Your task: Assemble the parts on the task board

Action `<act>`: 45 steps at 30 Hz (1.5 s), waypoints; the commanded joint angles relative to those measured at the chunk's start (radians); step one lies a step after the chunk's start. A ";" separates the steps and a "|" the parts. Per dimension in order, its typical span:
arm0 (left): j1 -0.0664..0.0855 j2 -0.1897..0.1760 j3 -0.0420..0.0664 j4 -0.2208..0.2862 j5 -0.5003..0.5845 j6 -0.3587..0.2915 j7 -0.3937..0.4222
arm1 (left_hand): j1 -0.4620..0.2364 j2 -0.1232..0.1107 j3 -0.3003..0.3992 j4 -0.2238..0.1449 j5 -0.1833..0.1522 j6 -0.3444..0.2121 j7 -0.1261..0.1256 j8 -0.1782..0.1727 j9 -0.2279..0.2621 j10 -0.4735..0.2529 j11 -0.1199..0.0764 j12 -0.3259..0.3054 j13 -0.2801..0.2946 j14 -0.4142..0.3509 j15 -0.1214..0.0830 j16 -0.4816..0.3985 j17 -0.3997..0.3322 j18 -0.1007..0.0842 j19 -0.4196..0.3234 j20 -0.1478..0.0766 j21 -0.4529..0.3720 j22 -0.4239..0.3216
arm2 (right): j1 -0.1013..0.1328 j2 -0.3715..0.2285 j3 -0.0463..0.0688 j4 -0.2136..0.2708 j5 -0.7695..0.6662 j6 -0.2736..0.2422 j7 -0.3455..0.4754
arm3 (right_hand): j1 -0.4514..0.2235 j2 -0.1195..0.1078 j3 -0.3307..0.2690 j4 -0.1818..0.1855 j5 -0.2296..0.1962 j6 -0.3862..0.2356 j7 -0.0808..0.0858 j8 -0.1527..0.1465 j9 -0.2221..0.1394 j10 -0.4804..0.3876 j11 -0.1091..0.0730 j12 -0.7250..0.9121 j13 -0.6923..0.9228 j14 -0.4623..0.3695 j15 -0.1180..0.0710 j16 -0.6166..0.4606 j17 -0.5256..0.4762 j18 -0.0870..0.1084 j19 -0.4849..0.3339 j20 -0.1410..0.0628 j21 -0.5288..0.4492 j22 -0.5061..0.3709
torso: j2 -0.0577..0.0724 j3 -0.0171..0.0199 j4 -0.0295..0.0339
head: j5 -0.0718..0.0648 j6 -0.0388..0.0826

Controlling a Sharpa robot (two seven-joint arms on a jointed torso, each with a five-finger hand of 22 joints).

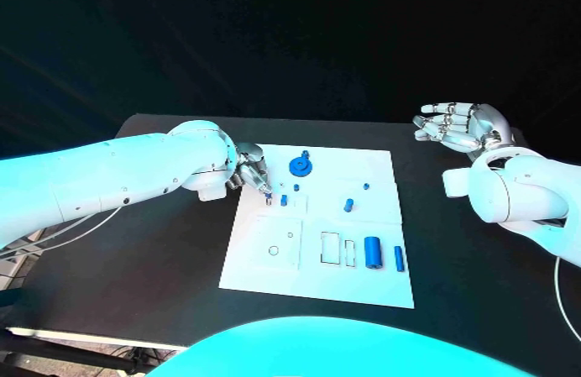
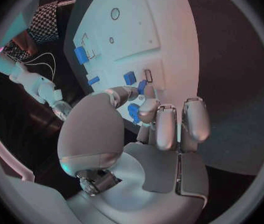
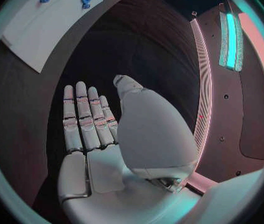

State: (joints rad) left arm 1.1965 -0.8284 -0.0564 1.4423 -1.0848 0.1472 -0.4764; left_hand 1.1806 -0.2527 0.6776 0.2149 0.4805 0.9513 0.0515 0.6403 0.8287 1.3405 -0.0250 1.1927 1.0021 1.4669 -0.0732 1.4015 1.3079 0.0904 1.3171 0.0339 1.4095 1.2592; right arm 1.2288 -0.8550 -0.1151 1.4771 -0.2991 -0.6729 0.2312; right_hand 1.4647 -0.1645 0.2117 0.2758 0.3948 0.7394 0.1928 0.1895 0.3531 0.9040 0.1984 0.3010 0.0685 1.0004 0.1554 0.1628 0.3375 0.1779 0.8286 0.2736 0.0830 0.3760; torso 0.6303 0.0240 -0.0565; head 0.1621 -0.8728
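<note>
Two hands are seen over a black table (image 1: 145,251) on which a white task board (image 1: 317,264) lies. The left hand (image 1: 251,169) is held over the board's left edge, near its far corner, with its fingers (image 2: 158,124) curled downward; in the left wrist view a small blue part (image 2: 134,113) is pinched between the thumb and a finger, well above the board surface. A blue gear (image 1: 301,168) is seated on the board just beside that hand, toward the far edge. Two small blue pegs (image 1: 284,199) stand a little nearer on the board, below the left fingertips, and another short blue piece (image 1: 348,204) is placed toward the board's middle. A blue cylinder (image 1: 374,247) and a thin blue bar (image 1: 399,258) lie side by side near the board's right edge, next to outlined slots. The right hand (image 1: 457,125) is raised well off the board, beyond its far right corner, with palm open, fingers close together and nothing held
</note>
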 commanded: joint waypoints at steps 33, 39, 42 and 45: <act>-0.014 -0.003 -0.003 0.019 -0.023 0.003 -0.019 | -0.009 0.006 0.215 -0.221 0.010 0.008 -0.001 -0.005 0.000 0.013 -0.001 0.009 0.007 0.041 -0.006 0.004 0.014 -0.015 0.009 0.000 0.007 0.006 | -0.002 -0.002 0.000 0.002 -0.006 0.011 0.010 | -0.012 -0.005 0.009 0.001 0.009 -0.009 0.081 0.005 -0.003 0.001 0.008 0.006 -0.002 0.006 0.002 -0.008 -0.003 0.005 -0.004 0.000 -0.007 -0.006 | 0.000 0.0013 -0.0015 | -0.001 0.000; -0.015 -0.002 -0.003 0.018 -0.010 0.004 -0.018 | -0.009 0.006 0.215 -0.221 0.010 0.008 -0.001 -0.005 0.000 0.013 -0.001 0.009 0.007 0.041 -0.006 0.004 0.014 -0.015 0.009 0.000 0.007 0.006 | -0.002 -0.002 0.000 0.001 -0.006 0.012 0.010 | -0.012 -0.005 0.009 0.001 0.009 -0.009 0.081 0.005 -0.003 0.001 0.008 0.006 -0.002 0.006 0.002 -0.008 -0.003 0.005 -0.004 0.000 -0.007 -0.006 | 0.000 0.0013 -0.0005 | -0.002 0.000; -0.015 -0.001 -0.003 0.018 -0.007 0.003 -0.017 | -0.009 0.006 0.215 -0.221 0.010 0.008 -0.001 -0.005 0.000 0.013 -0.001 0.009 0.007 0.041 -0.006 0.004 0.014 -0.015 0.009 0.000 0.007 0.006 | -0.002 -0.002 0.000 0.001 -0.006 0.012 0.010 | -0.012 -0.006 0.009 0.001 0.009 -0.009 0.081 0.005 -0.003 0.001 0.008 0.006 -0.002 0.006 0.002 -0.009 -0.004 0.005 -0.004 0.000 -0.008 -0.007 | 0.000 0.0011 -0.0004 | -0.002 0.000; -0.015 -0.001 -0.003 0.017 -0.005 0.004 -0.017 | -0.009 0.006 0.215 -0.221 0.010 0.008 -0.001 -0.005 0.000 0.013 -0.001 0.009 0.007 0.041 -0.006 0.004 0.014 -0.015 0.009 0.000 0.007 0.006 | -0.002 -0.001 0.000 0.000 -0.006 0.012 0.010 | -0.012 -0.006 0.009 0.001 0.009 -0.009 0.081 0.005 -0.003 0.001 0.008 0.006 -0.002 0.006 0.002 -0.009 -0.004 0.005 -0.004 0.000 -0.008 -0.007 | 0.000 0.0012 -0.0006 | -0.002 0.000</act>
State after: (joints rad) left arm 1.1820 -0.8310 -0.0596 1.4582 -1.1042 0.1441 -0.4955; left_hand 1.1708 -0.2545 0.6777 0.2149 0.4854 0.9526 0.0539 0.6398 0.8270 1.3476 -0.0248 1.1964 1.0083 1.4668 -0.0731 1.4015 1.3076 0.0910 1.3169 0.0339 1.4093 1.2645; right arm 1.2272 -0.8562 -0.1151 1.4772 -0.2990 -0.6726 0.2314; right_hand 1.4594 -0.1698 0.2145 0.2787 0.4009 0.7395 0.1928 0.1894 0.3508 0.9040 0.1984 0.3009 0.0671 1.0004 0.1554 0.1573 0.3349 0.1778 0.8286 0.2736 0.0792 0.3702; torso 0.6304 0.0251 -0.0571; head 0.1605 -0.8728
